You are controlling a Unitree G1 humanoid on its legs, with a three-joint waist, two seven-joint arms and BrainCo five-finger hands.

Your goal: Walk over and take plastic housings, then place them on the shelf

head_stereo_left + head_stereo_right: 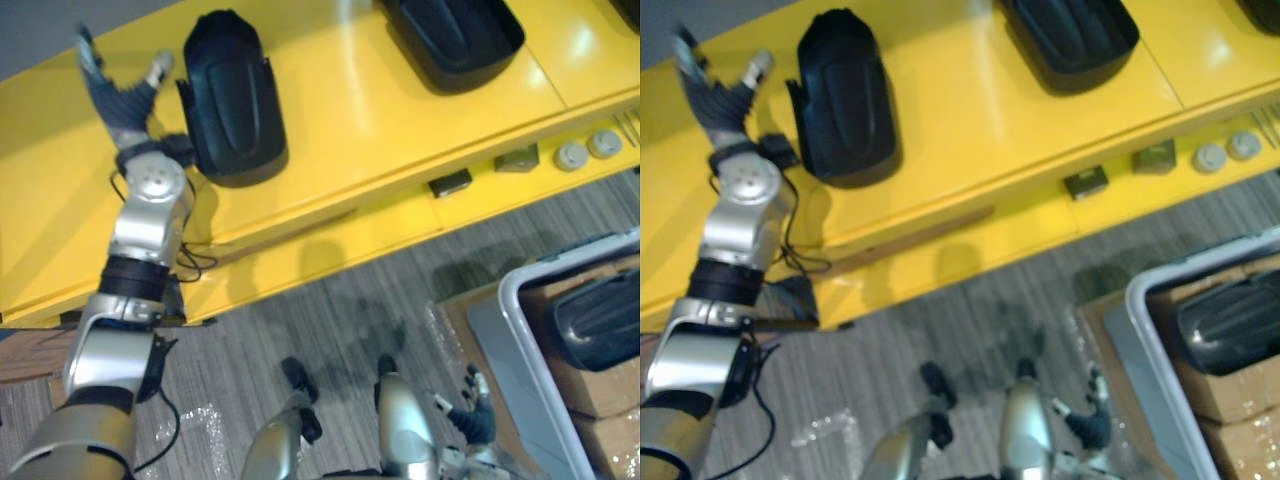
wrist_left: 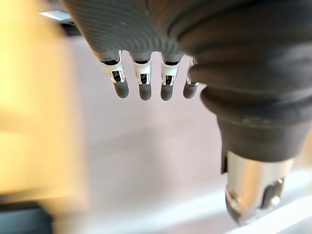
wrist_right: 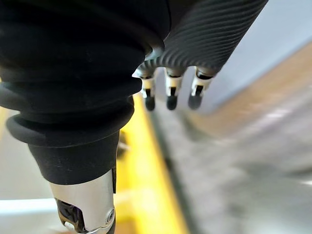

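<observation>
Yellow shelf [image 1: 370, 110] seen from above; one black plastic housing [image 1: 232, 100] is laid near its front edge, a second housing [image 1: 455, 35] farther back; the left hand [image 1: 120, 95] is held just beside the first, fingers released and spread, nothing grasped; the right hand [image 1: 473, 415] is held low beside a white-rimmed bin [image 1: 520, 360], fingers released; a third housing [image 1: 600, 320] is lodged in the bin.

No legible text, number or sign. Small dark tag [image 1: 450, 183] on the ledge of the long yellow metal shelf [image 1: 350, 110], toward 3 o'clock: too small to read.
</observation>
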